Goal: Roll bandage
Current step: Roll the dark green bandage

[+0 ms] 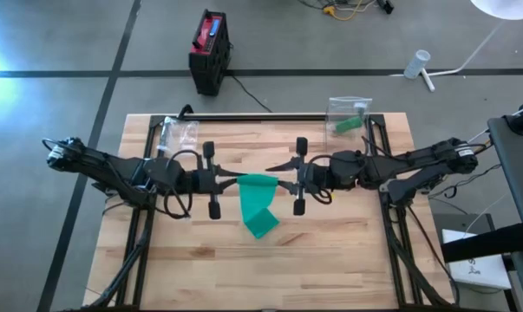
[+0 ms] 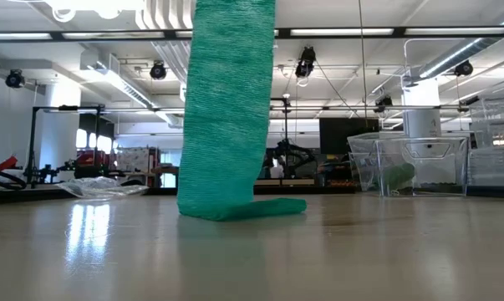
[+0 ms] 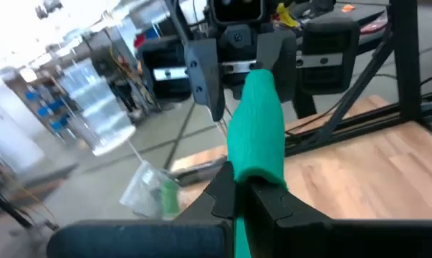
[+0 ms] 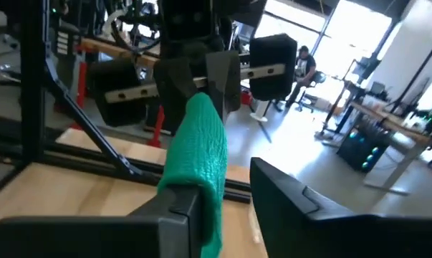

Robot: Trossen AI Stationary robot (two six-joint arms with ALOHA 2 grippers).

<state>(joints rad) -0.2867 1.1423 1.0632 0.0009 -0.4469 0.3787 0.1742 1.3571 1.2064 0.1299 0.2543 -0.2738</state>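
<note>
Bandage point(image 1: 259, 204), one green strip, sits at the centre of the high view: its top edge is stretched level between the two arms, and the rest hangs down until its tail folds onto the wooden table point(image 1: 330, 260). The low view shows that tail lying flat on the wood while the strip rises straight up out of frame.

From the left of the frame, the left gripper point(image 1: 233, 181) pinches one end of the edge, its fingers closed on the cloth (its own wrist view shows the tips meeting on the fabric). From the right, the right gripper point(image 1: 285, 184) meets the other end. In its wrist view the cloth drapes over one finger while the other stands apart, so it looks spread, not clamped.

My reading is that rolling has not begun; the strip is only held up and spread. The next move calls for a firm hold at one end and a turning of the cloth onto itself, keeping the edges in line.

Counted: one bandage, two arms, one clear plastic bag and one clear plastic bin near the table's upper edge, one dark case point(image 1: 211, 50) on the floor beyond.
</note>
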